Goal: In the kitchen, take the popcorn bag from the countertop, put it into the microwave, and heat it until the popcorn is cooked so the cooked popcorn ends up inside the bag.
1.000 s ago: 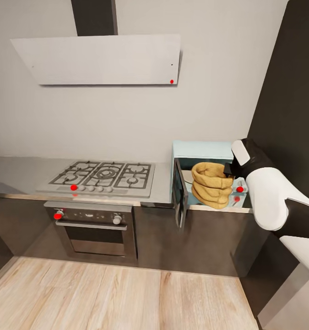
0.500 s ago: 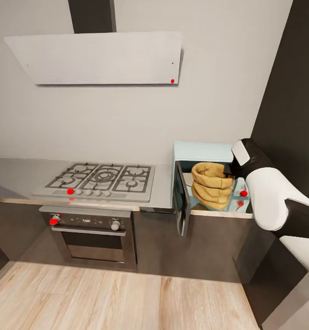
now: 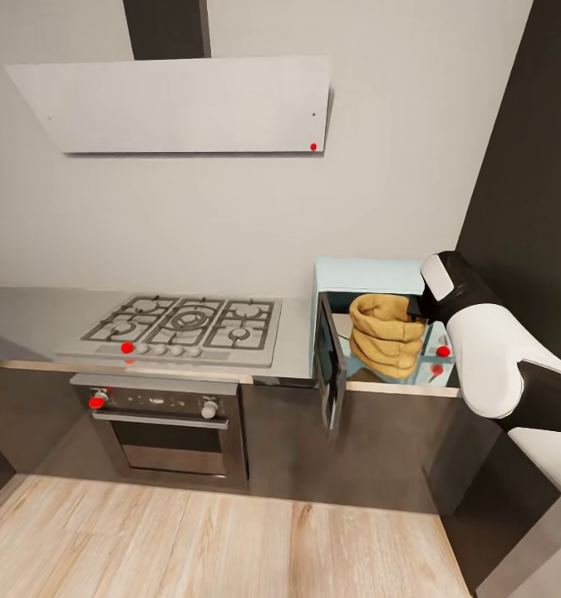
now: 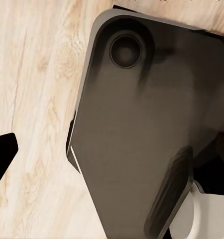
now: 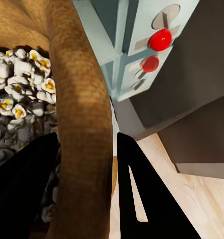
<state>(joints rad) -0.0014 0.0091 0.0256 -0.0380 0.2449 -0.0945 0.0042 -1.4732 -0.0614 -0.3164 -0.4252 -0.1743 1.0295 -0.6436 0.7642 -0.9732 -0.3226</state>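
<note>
Popcorn bag: tan-brown, ribbed; contents white with yellow flecks. Microwave: pale blue-white, dark door, one red dot on panel. Countertop: glossy grey over dark brown cabinets. Hob: silver, dark grates, one red dot. Oven: dark steel. Hood: pale grey. Floor: light wood grain. Right gripper: black fingers.

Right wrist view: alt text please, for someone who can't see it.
The right gripper pinches the brown rim of the popcorn bag, one dark finger inside and one outside, with popcorn visible in the bag. Beside it is the microwave panel with one red dot, wood floor below.
</note>
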